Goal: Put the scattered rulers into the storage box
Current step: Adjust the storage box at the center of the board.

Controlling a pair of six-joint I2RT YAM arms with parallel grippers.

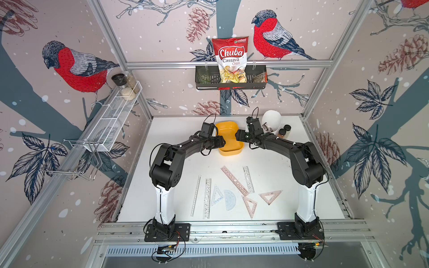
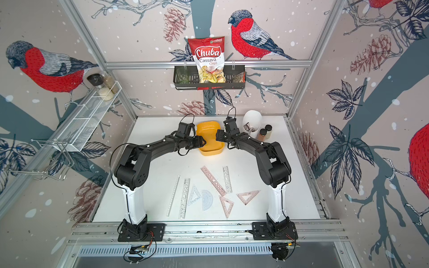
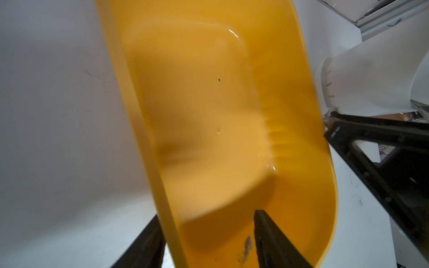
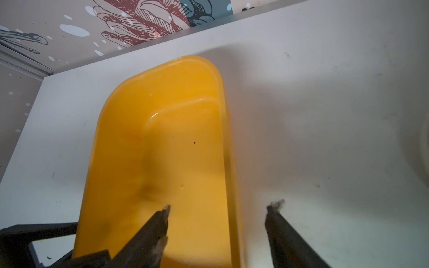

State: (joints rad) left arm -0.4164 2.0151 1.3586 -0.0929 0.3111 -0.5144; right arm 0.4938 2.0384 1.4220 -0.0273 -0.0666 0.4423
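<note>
Storage box (image 1: pixel 229 139), long axis front-to-back

The left arm (image 1: pixel 166 171) and right arm (image 1: pixel 306 172) match: a white lower shell (image 1: pixel 165 204) on a black, screw-studded base plate (image 1: pixel 181 228), bulky black joint housings (image 1: pixel 163 152), slim black forearms (image 1: pixel 276 142) dotted with white cable ties (image 1: pixel 180 146). Thin black cables (image 1: pixel 152 150) loop along each. The right claw (image 4: pixel 221 205) has flat black fingers (image 4: pixel 148 234) with frayed greyish tips.
</note>
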